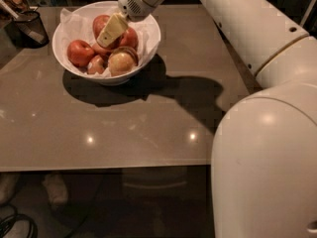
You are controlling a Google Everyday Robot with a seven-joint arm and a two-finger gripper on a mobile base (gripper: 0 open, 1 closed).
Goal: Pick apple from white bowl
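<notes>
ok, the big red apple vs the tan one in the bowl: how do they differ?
Colour: the apple is deep red; the yellowish-tan apple is pale yellow with a pinkish blush.
Place: the apple lies at the left of the white bowl; the yellowish-tan apple lies at its front, nearer the camera.
Shared: both are round and lie in the bowl. The end effector is over the bowl's middle.

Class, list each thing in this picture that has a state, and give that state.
white bowl, upright on the table, holding several apples
gripper, low over the bowl's middle apples
apple, lying at the bowl's left, not held
yellowish apple, lying at the bowl's front
mesh cup, upright, left of the bowl
</notes>
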